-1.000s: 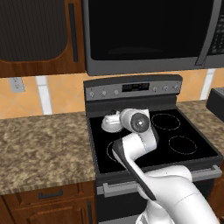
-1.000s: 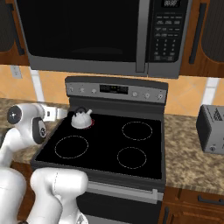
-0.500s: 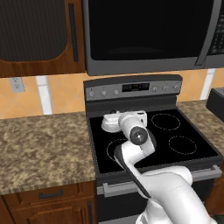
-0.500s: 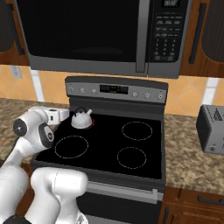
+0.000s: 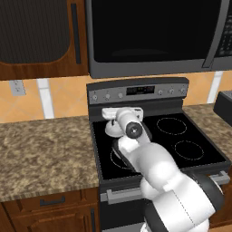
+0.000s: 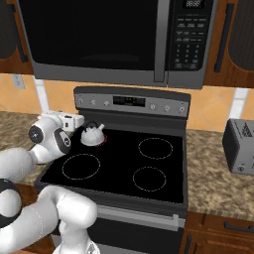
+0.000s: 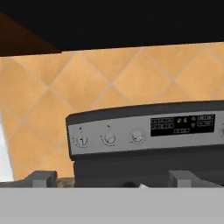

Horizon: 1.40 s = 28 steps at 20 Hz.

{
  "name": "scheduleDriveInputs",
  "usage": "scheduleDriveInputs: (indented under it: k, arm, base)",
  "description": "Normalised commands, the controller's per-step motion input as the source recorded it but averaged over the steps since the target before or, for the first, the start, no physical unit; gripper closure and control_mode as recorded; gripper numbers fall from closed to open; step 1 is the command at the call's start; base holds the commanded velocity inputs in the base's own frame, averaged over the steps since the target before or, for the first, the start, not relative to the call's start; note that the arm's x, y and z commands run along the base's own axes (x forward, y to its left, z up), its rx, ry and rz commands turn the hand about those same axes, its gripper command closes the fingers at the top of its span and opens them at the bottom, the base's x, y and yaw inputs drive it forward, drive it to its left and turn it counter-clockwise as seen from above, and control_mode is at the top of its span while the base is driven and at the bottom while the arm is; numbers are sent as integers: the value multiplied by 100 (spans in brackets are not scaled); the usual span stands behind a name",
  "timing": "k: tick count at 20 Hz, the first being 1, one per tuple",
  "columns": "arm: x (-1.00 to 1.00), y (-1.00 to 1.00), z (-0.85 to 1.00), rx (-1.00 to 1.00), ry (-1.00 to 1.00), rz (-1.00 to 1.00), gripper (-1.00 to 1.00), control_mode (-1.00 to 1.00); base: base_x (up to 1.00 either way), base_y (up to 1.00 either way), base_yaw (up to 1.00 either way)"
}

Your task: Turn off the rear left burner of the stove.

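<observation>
Stove [image 6: 163,191] sits centre, below microwave [image 6: 99,39]. Rear left burner [image 6: 101,142] shows red glow at rim; white kettle [image 6: 93,134] stands on it. Gripper [image 7: 113,180] hovers low before back panel [image 7: 144,131], fingers spread apart, holding nothing. You see three round knobs [image 7: 108,138] left of display [image 7: 183,124]; which serves rear left burner, cannot tell. Judgement: knob small, rigid, smooth, likely slippery. Pinch across knob rim, square-on, then rotate. Keep clear of kettle.
</observation>
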Motion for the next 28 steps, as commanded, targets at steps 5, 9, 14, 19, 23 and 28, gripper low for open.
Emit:
scheduleDriveInputs:
  k: [5,9,14,19,23,28]
  arm:
    - [63,16,-8,18,-3,-4,-100,-100]
    - [29,5,-20,25,-6,-7,-100,-100]
    - [2,10,-4,21,-5,-5,-100,-100]
    - [11,2,12,0,-7,0,-100,-100]
    - [30,0,24,0,-5,0,-100,-100]
    - [27,-2,0,4,1,1,-100,-100]
  base:
    - [0,0,0]
    - [0,0,0]
    - [0,0,0]
    - [0,0,0]
    - [0,0,0]
    - [0,0,0]
